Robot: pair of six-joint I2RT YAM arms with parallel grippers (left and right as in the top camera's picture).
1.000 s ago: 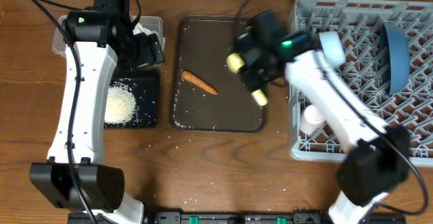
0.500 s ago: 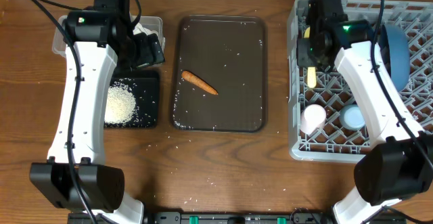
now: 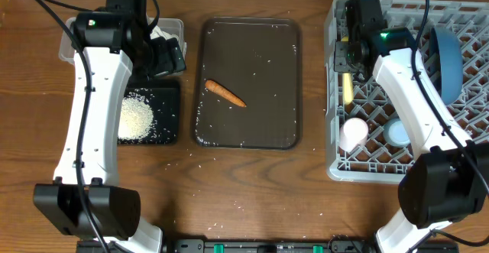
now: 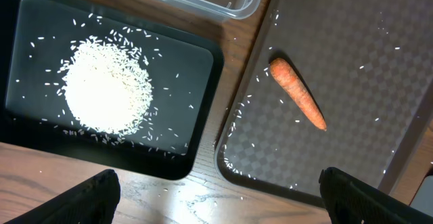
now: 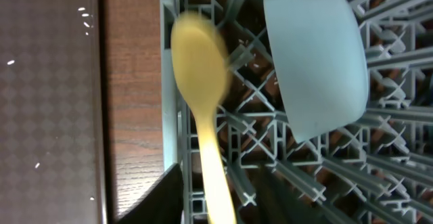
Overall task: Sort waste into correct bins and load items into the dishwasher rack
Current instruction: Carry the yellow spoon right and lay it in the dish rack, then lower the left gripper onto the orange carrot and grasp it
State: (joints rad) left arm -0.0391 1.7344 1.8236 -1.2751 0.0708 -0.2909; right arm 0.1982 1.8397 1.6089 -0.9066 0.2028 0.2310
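The pale yellow spoon [image 5: 199, 55] lies blurred along the left edge of the grey dishwasher rack [image 3: 458, 16]. Its handle runs between the fingers of my right gripper [image 5: 220, 183], which is open with a gap on each side. From overhead the spoon [image 3: 348, 89] shows below that gripper [image 3: 348, 60]. A light blue bowl [image 5: 314, 61] lies on its side beside the spoon. An orange carrot stick [image 3: 225, 93] [image 4: 298, 93] rests on the brown tray [image 3: 260, 69]. My left gripper [image 4: 216, 197] hangs open and empty above the black tray [image 4: 196, 61], which holds the rice [image 4: 108, 92].
The rack also holds a dark blue plate [image 3: 447, 58], a light blue cup [image 3: 397, 132] and a pink-white cup [image 3: 353, 133]. The clear tub [image 3: 172, 27] sits behind the black tray, partly under the left arm. Loose rice grains dot the brown tray and the table.
The right arm swung from over the brown tray to the rack's left edge with the spoon. Its jaws have now parted and the spoon is loose. The left arm has not moved.
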